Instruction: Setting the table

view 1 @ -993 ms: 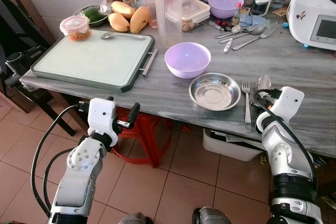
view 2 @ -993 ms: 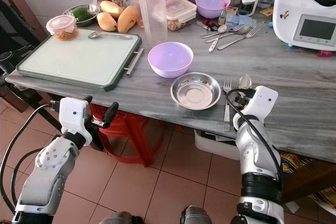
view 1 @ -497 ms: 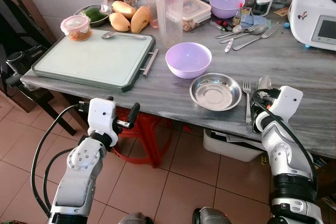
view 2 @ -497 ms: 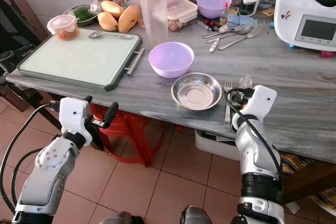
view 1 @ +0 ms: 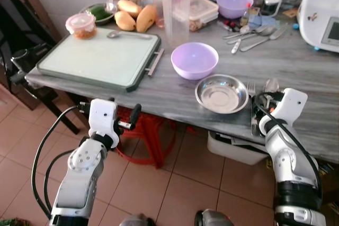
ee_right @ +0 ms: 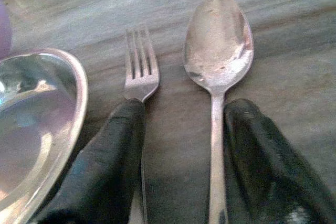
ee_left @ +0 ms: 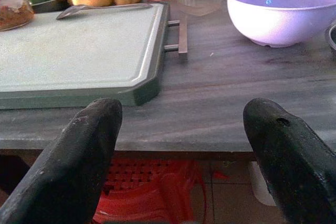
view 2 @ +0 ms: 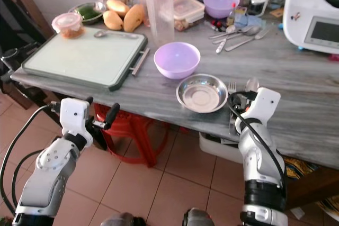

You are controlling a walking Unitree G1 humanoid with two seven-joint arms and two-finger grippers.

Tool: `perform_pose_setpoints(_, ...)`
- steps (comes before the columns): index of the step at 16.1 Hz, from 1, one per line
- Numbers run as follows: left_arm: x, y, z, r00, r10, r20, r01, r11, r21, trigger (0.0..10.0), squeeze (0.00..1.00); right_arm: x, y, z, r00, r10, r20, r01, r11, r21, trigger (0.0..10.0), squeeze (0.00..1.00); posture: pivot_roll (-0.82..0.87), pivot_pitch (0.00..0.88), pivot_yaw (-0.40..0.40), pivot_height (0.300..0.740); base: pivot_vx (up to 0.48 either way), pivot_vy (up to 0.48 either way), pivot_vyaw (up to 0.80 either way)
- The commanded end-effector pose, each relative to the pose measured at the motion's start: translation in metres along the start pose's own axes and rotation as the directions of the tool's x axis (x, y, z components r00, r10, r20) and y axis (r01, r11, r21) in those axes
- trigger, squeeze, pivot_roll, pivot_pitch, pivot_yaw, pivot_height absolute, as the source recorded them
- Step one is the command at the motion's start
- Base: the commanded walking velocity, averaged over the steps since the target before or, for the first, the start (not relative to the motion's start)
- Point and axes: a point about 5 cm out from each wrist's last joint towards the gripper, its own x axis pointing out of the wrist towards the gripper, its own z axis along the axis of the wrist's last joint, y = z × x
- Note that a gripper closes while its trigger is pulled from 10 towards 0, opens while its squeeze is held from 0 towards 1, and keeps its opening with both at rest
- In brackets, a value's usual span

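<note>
Beside steel plate (view 1: 221,93): right gripper (ee_right: 178,129) fingers apart, straddling spoon (ee_right: 218,61) handle; left gripper (ee_left: 184,145) apart.

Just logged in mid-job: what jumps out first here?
The right gripper rests open on the grey table, fingers straddling the handle of a spoon beside the steel dish. A lavender bowl sits just behind the dish.

The grey table (view 1: 175,91) carries a cutting board (view 1: 98,56), bowls (view 1: 194,59), cutlery (view 1: 254,33).
</note>
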Motion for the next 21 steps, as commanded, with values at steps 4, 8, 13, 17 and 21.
perform_pose_setpoints(4,0.002,0.001,0.0,1.0,0.004,-0.001,-0.004,1.0,0.007,10.0,0.0,-0.009,-0.002,-0.017,0.998,-0.02,-0.064,0.019,1.0,-0.016,10.0,1.0,0.02,0.045,0.095,0.74,0.0,0.0,0.0)
perform_pose_setpoints(8,0.002,0.001,0.0,1.0,0.007,0.003,-0.007,1.0,0.006,10.0,0.0,-0.023,-0.006,-0.02,0.998,-0.054,-0.035,0.053,0.998,-0.028,10.0,1.0,0.02,0.04,0.09,0.74,0.0,0.0,0.0)
perform_pose_setpoints(13,0.004,-0.001,-0.001,1.0,0.003,0.005,-0.003,1.0,0.0,10.0,0.0,-0.046,-0.009,-0.02,0.994,-0.073,0.077,0.079,0.994,-0.08,10.0,1.0,0.0,0.032,0.089,0.74,0.0,0.0,0.0)
perform_pose_setpoints(17,0.006,-0.003,-0.001,1.0,0.005,0.016,-0.005,1.0,-0.007,10.0,0.0,-0.061,-0.005,-0.011,0.974,-0.054,0.218,0.092,0.982,-0.165,10.0,1.0,-0.01,0.023,0.083,0.74,0.0,0.0,0.0)
perform_pose_setpoints(21,0.006,-0.004,-0.002,1.0,0.01,0.017,-0.01,1.0,-0.013,10.0,0.0,-0.068,0.001,-0.014,0.97,-0.032,0.24,0.089,0.969,-0.232,10.0,1.0,-0.01,0.016,0.075,0.74,0.0,0.0,0.0)
